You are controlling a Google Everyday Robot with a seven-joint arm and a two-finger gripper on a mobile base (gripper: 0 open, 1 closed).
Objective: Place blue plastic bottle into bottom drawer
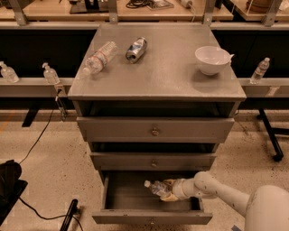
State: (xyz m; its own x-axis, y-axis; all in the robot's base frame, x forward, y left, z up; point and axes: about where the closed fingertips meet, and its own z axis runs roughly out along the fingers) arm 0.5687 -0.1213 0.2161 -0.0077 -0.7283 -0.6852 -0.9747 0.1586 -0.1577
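Speckled beige floor point(58, 167) crossed by a black cable point(43, 133); grey metal cabinet point(135, 131) in the middle, grey rail point(27, 86) and wooden benches point(54, 10) behind.

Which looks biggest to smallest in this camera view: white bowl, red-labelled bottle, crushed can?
1. white bowl.
2. red-labelled bottle, longer but slimmer, so nearly tied.
3. crushed can.
The gripper, down in the bottom drawer, grips the blue plastic bottle.

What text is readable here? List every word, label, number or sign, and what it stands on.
No text is legible.
The blue plastic bottle, held by the gripper inside the bottom drawer: label too blurred.
The clear bottle on the cabinet top: red-banded label unreadable.
The crushed can: print unreadable.
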